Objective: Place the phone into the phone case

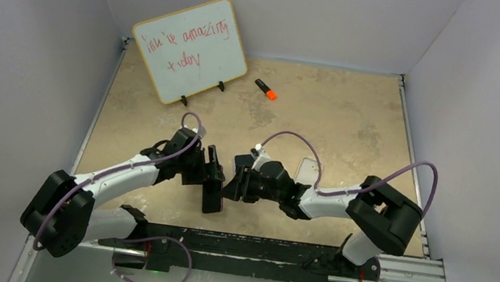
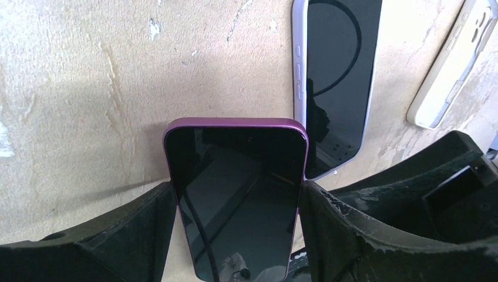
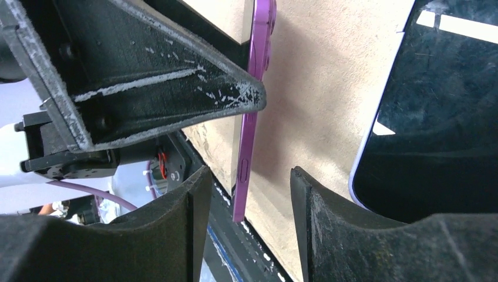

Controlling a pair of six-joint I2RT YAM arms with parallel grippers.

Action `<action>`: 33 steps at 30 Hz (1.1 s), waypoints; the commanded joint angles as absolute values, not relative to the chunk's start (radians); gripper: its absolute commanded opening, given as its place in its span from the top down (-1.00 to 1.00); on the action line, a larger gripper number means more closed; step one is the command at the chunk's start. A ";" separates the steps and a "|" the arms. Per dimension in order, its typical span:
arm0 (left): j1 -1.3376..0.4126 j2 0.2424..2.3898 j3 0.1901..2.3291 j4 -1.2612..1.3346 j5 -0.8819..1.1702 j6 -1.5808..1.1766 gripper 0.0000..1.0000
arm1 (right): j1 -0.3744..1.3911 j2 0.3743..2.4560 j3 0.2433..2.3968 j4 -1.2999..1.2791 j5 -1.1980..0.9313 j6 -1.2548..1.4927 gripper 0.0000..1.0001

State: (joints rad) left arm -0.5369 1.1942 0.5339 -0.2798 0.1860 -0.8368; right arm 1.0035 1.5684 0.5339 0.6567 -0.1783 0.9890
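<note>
Phone (image 2: pixel 235 223): purple frame, dark glass face. It is gripped across its two long edges by the left tool (image 2: pixel 236 191), which is closed onto the frame with one finger on each side. It is held tilted, glass face up. Whether it touches the table cannot be told.

Handling, as judged:
- Rigid, flat and fairly dense.
- Glass face and glossy frame are likely slippery, so a pinch on the long edges is preferred over contact on the glass.
- Side buttons are visible on the frame in the right wrist view and are best kept clear of the fingers.
- A corner drop is the main risk.

Lavender-rimmed second phone is lying flat on the table just beside the phone, its dark glass face reflecting a curved cable. The white case is judged to be the target, though an empty shell cannot be confirmed. That case is expected to be light and flexible at the rim, and likely to slide when pushed. It probably has to be pinned down while the phone is seated one end first, then pressed flat.

Right tool (image 3: pixel 248 176) is spread open with nothing held, hovering low between the phone's edge and that second phone.

White case (image 2: pixel 449 64) is lying on the table beyond the lavender-rimmed phone, apart from it. Whiteboard (image 1: pixel 190 49) and marker (image 1: pixel 266 90) are at the far side, well apart, and are not involved.
</note>
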 commanded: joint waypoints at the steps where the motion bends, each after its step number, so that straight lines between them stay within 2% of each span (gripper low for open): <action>1: -0.531 1.156 0.523 -0.202 0.234 -0.892 -0.04 | 1.012 1.609 0.581 0.707 -0.203 1.006 -0.05; 5: -0.531 1.139 0.513 -0.184 0.249 -0.907 -0.04 | 1.014 1.639 0.592 0.729 -0.209 1.006 0.05; 11: -0.531 1.106 0.501 -0.159 0.279 -0.932 -0.05 | 1.015 1.641 0.600 0.739 -0.219 0.991 0.69; 15: -0.530 1.059 0.499 -0.151 0.279 -0.945 -0.12 | 1.015 1.616 0.597 0.725 -0.211 0.967 1.00; 17: -0.530 1.040 0.504 -0.143 0.288 -0.950 -0.20 | 1.014 1.601 0.589 0.715 -0.222 0.970 1.00; 20: -0.531 1.022 0.516 -0.137 0.304 -0.944 -0.57 | 1.014 1.549 0.564 0.692 -0.193 0.974 1.00; 24: -0.530 1.014 0.548 -0.123 0.352 -0.859 -0.86 | 1.014 1.468 0.555 0.595 -0.109 0.954 1.00; 28: -0.531 1.002 0.597 -0.130 0.386 -0.806 -0.99 | 0.994 1.390 0.579 0.469 -0.037 0.890 1.00; 33: -0.531 0.999 0.679 -0.159 0.417 -0.743 -1.00 | 0.918 1.252 0.561 0.329 0.023 0.873 1.00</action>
State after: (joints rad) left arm -0.5308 1.0157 0.5880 -0.1883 0.3634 -0.8234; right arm 0.9779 1.3663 0.5545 0.4217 -0.0673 0.9150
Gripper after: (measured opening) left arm 0.995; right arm 0.040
